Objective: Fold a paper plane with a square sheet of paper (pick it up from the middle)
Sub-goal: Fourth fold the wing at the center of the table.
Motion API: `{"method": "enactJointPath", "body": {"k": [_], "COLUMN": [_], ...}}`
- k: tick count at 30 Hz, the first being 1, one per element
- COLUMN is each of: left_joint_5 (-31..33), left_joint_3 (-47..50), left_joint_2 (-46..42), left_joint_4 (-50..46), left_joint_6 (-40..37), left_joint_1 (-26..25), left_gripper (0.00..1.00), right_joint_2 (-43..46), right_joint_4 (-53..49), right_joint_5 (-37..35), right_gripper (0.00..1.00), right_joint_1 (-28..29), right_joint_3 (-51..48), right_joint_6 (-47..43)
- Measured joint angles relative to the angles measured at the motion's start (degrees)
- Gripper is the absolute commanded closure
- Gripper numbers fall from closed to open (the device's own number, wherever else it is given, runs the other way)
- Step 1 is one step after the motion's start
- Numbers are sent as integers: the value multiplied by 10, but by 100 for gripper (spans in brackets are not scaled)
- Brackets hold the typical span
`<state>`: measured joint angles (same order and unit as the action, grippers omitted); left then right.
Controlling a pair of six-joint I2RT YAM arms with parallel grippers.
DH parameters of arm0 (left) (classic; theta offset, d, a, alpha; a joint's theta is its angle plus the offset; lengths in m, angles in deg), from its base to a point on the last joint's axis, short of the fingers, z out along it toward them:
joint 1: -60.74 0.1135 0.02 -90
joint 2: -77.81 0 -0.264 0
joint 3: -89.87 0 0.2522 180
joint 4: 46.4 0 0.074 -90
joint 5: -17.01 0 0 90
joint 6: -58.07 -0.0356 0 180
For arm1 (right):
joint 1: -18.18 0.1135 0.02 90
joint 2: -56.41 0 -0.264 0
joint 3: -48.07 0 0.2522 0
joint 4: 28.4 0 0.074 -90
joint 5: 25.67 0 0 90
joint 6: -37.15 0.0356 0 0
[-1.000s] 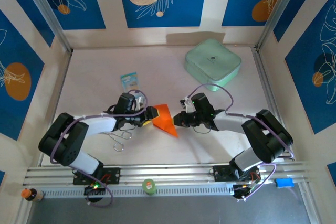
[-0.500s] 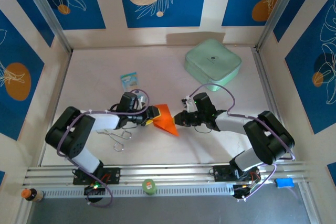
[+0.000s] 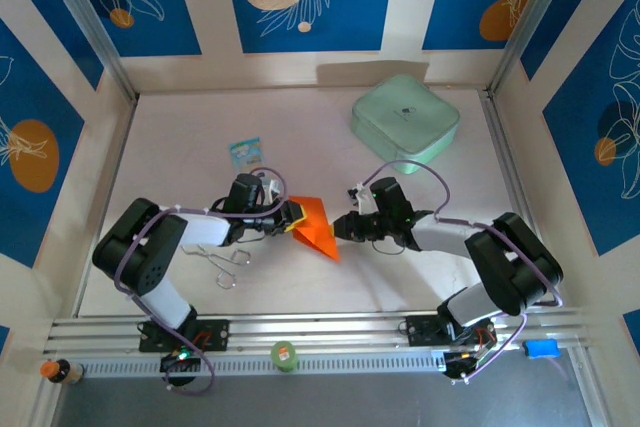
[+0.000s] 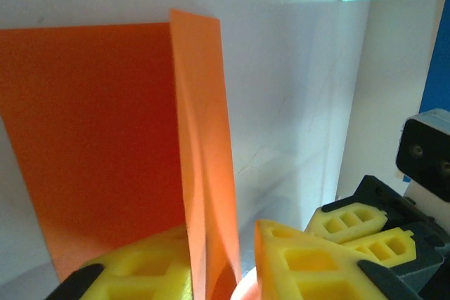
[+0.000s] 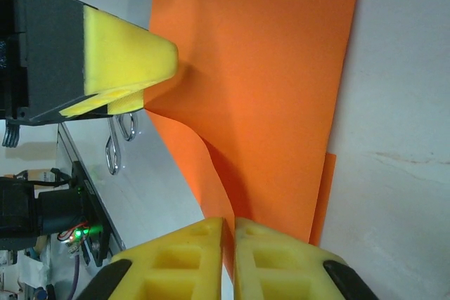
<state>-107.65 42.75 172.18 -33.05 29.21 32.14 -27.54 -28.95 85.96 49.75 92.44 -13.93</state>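
Top external: high behind arm bases [image 3: 178,332], looks down on whole table [image 3: 180,137]. Wrist cams: close-up, low, facing each other; all share orange sheet [image 3: 316,226].

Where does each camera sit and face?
Top external: above and behind the bases, looking down on the table; both arms, left pincer and right pincer at the orange paper.
Left wrist: on that wrist, looking along its yellow fingers at the paper.
Right wrist: on that wrist, looking past its fingers across the paper.
Shared: both wrist views catch the paper and the opposite pincer.
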Motion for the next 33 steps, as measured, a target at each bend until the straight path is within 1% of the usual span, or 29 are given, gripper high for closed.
{"method": "enactJointPath", "body": {"k": [2, 6, 10, 13, 16, 18, 23, 27, 33], "left_joint_5": [2, 15, 40, 68, 94, 108, 127, 127, 127], "left_joint_3": [1, 8, 13, 15, 21, 23, 23, 23, 21], "left_joint_2": [0, -7, -32, -52, -69, -77, -84, -84, -84], "left_joint_4": [2, 2, -14, -23, -29, -35, -49, -56, -57], "left_joint_6": [2, 5, 10, 19, 29, 35, 40, 44, 46], "left_joint_1": [0, 0, -1, -7, -14, -20, -28, -32, -35], "left_gripper": [91, 98, 100, 100, 100, 100, 100, 98, 97], "right_joint_2": [6, 31, 75, 106, 128, 133, 108, 70, 7], "right_joint_4": [-9, -45, -72, -81, -64, -40, 14, 70, 132], "right_joint_5": [-7, -46, -102, -164, -230, -273, -358, -416, -485], "right_gripper": [74, 64, 57, 53, 53, 52, 52, 53, 53], "right_joint_1": [0, 1, 9, 39, 95, 143, 235, 271, 295], "right_joint_3": [0, 0, -3, -9, -30, -50, -69, -69, -66], "right_joint_6": [-3, -12, -26, -57, -109, -160, -281, -351, -423]}}
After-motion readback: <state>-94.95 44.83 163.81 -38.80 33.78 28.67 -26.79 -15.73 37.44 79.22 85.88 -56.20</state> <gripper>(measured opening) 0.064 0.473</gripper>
